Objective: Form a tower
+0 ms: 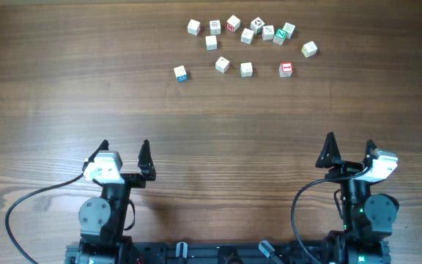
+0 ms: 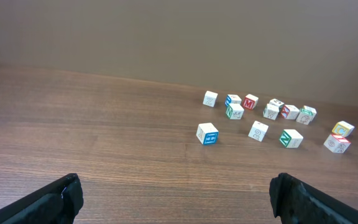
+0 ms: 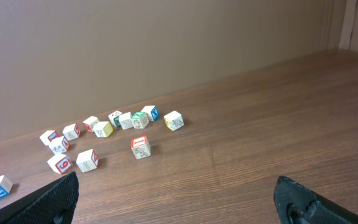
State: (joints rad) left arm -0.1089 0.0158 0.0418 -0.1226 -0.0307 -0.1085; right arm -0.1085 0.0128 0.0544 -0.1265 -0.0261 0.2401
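Though close together, cubes (image 1: 246, 69) on table (image 1: 50, 95).

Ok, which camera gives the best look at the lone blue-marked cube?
Left wrist: the blue-marked cube sits near centre, largest, top and front faces visible. Overhead shows it tiny; right wrist has it near the lower-left corner.

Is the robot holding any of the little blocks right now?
No, nothing is held. The left gripper and the right gripper are both open and empty, and the cubes lie loose on the table, far from them.
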